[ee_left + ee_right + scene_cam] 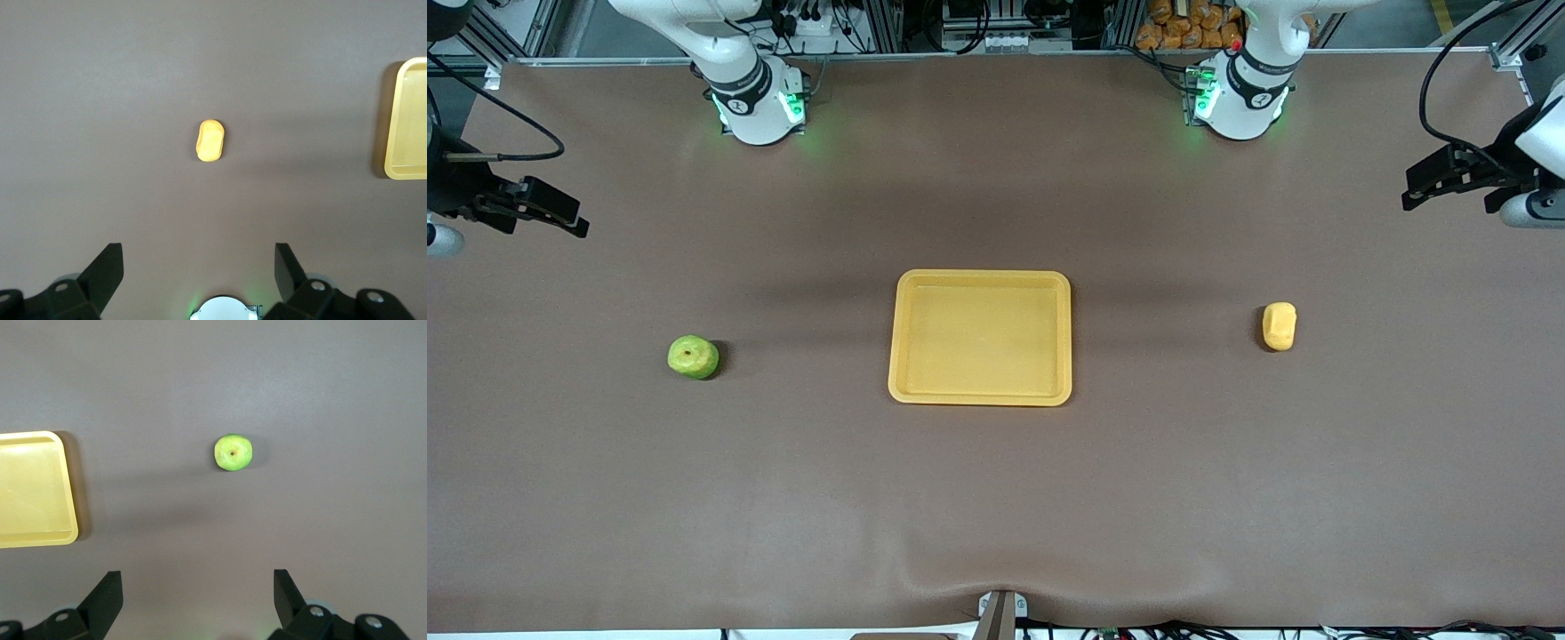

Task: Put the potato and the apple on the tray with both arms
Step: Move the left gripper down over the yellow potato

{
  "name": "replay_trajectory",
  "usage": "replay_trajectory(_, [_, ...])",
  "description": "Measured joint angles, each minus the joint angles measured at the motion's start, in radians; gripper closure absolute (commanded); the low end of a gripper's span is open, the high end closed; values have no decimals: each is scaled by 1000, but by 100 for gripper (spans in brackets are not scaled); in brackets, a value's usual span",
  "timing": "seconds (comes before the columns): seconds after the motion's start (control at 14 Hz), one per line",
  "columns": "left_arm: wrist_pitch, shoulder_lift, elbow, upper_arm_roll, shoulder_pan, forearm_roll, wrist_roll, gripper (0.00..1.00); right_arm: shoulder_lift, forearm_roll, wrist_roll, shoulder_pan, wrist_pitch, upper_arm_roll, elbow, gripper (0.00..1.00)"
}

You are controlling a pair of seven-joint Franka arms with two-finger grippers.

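A yellow tray point(980, 338) is seen empty at the centre of the brown surface point(996, 498), with the apple point(693, 357) lying well apart at its 9 o'clock, toward the right arm's end, and the potato point(1279, 326) well apart at its 3 o'clock, toward the left arm's end. The left claw point(1423, 191) is held high over its end of the surface, fingers spread wide and nothing gripped, the potato framed between them in its wrist view point(211, 141). The right claw point(560, 213) is likewise held wide open and empty over its own end, the apple point(233, 452) centred ahead. Nothing is yet grasped. Each descent is best made straight down, the fingers closed across the potato's narrow width and the apple's middle, lest the apple roll.
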Motion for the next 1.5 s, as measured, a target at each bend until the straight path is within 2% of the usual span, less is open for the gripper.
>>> replay_trajectory(0.57, [27,69,-42,0,0,0,0,0,0,0,0,0,1,-1,-14,0])
replay_trajectory(0.93, [117,88,-160,0,0,0,0,0,0,0,0,0,2,-1,-15,0])
replay_trajectory(1.5, [497,120,-429,-3,-1,1,2,0,0,0,0,0,-8,-2,-16,0])
